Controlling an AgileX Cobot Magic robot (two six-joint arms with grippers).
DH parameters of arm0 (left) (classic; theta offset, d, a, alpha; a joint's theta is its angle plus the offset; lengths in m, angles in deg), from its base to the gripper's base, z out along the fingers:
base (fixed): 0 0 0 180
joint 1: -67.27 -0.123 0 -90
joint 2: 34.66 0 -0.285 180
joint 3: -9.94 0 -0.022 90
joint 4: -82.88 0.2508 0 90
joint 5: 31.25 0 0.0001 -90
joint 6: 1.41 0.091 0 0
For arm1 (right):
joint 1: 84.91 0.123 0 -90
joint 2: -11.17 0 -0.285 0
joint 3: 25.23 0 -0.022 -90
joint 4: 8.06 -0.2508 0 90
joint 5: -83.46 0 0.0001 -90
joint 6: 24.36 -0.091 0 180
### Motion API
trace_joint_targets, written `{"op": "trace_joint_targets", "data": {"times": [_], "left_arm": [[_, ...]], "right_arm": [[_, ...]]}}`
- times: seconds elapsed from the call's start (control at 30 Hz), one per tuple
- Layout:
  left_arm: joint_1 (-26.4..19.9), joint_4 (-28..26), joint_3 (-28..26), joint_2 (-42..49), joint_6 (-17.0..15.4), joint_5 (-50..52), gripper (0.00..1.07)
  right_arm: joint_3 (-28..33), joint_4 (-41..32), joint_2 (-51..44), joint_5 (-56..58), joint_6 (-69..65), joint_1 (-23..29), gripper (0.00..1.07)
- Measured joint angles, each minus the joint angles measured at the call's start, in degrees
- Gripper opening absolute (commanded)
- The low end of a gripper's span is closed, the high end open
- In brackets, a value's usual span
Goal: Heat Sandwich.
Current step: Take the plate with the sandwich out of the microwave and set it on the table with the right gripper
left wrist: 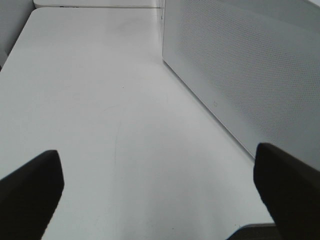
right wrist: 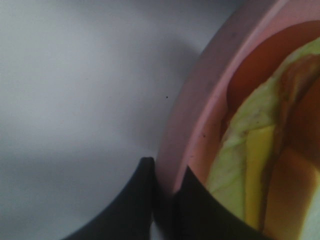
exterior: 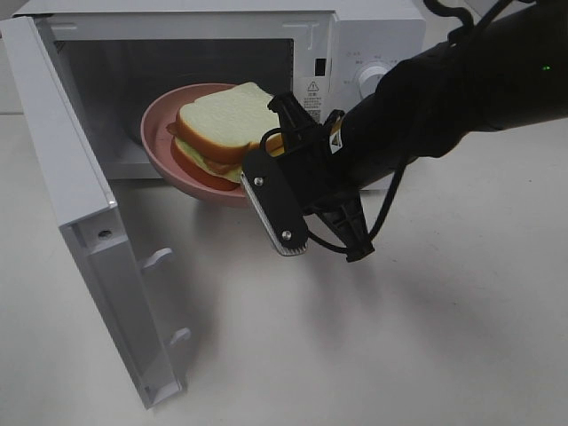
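Note:
The sandwich, white bread with tan crust and yellow filling, lies on a round pink plate. The plate sits in the mouth of the open white microwave, partly inside the cavity. My right gripper reaches in from the right and is shut on the plate's near rim. In the right wrist view its two dark fingers pinch the pink rim, with the sandwich just beyond. My left gripper is open over bare table and holds nothing; the exterior high view does not show it.
The microwave door stands swung open to the left, jutting toward the table's front. Its perforated panel runs beside my left gripper. The control knob shows behind my right arm. White tabletop spreads in front.

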Motion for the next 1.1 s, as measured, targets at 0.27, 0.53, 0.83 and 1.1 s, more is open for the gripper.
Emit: {"op": "trace_joint_targets", "data": {"times": [0.27, 0.53, 0.83, 1.1], "left_arm": [[0.00, 0.00, 0.00, 0.00, 0.00, 0.00, 0.98], [0.00, 0.00, 0.00, 0.00, 0.00, 0.00, 0.98], [0.00, 0.00, 0.00, 0.00, 0.00, 0.00, 0.98], [0.00, 0.00, 0.00, 0.00, 0.00, 0.00, 0.98]], "right_arm": [[4.07, 1.15, -4.35, -0.29, 1.38, 0.00, 0.00], [6.36, 1.49, -8.25, 1.32, 1.38, 0.00, 0.00], [8.65, 2.98, -13.18, 5.96, 1.38, 0.00, 0.00], [11.12, 4.47, -17.59, 8.14, 1.38, 0.00, 0.00]]}}
